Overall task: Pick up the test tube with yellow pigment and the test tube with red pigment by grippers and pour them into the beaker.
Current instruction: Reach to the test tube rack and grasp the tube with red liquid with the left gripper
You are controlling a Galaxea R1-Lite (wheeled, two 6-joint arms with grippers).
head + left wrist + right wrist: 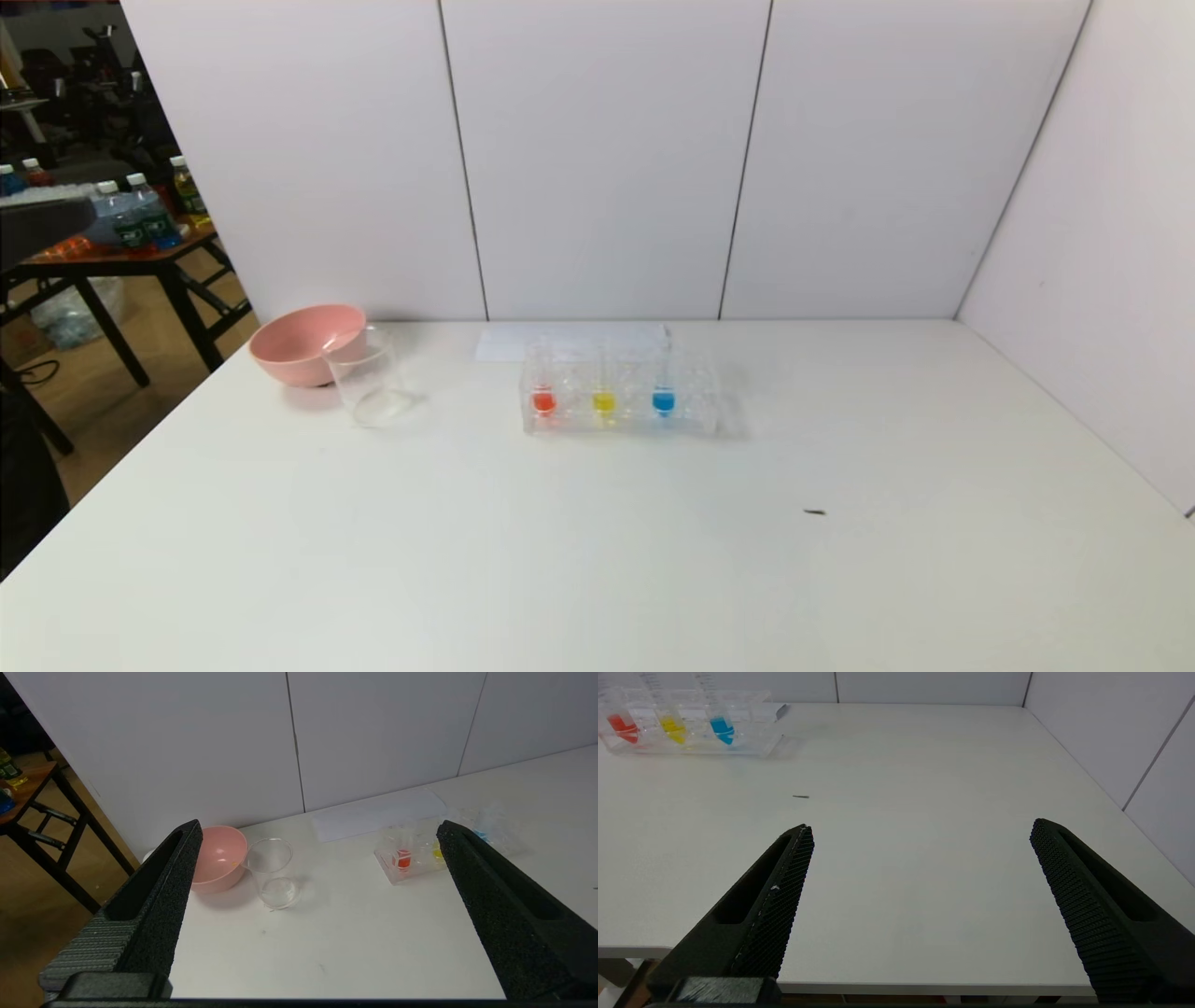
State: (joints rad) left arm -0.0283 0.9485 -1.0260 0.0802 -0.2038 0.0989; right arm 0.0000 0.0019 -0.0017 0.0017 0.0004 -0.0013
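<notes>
White wall panels close off the far side and the right of the white table (597,560) that fills my head view, and at ten o'clock past the table's left edge stands a dark side table (112,257) with bottles on it. On the white table, the clear tube rack (621,397) sits near the middle toward twelve o'clock, with a pale sheet of paper (509,343) lying just behind it. At about eleven o'clock the pink bowl (306,343) rests near the wall, and the beaker (366,378) stands upright just in front of it on its right side, close enough that I cannot tell whether they touch. In the rack three tubes stand upright in a row: the test tube with red pigment (543,401) on the left, the test tube with yellow pigment (604,402) in the middle, and a blue-liquid tube (663,400) on the right. A tiny dark speck (815,511) lies at about four o'clock from the rack. My left gripper (317,833) hangs back off the near left edge, its jaws spread wide with nothing between them, facing bowl, beaker and rack. My right gripper (920,828) hovers at the near edge, jaws likewise spread and empty, well apart from the rack.
</notes>
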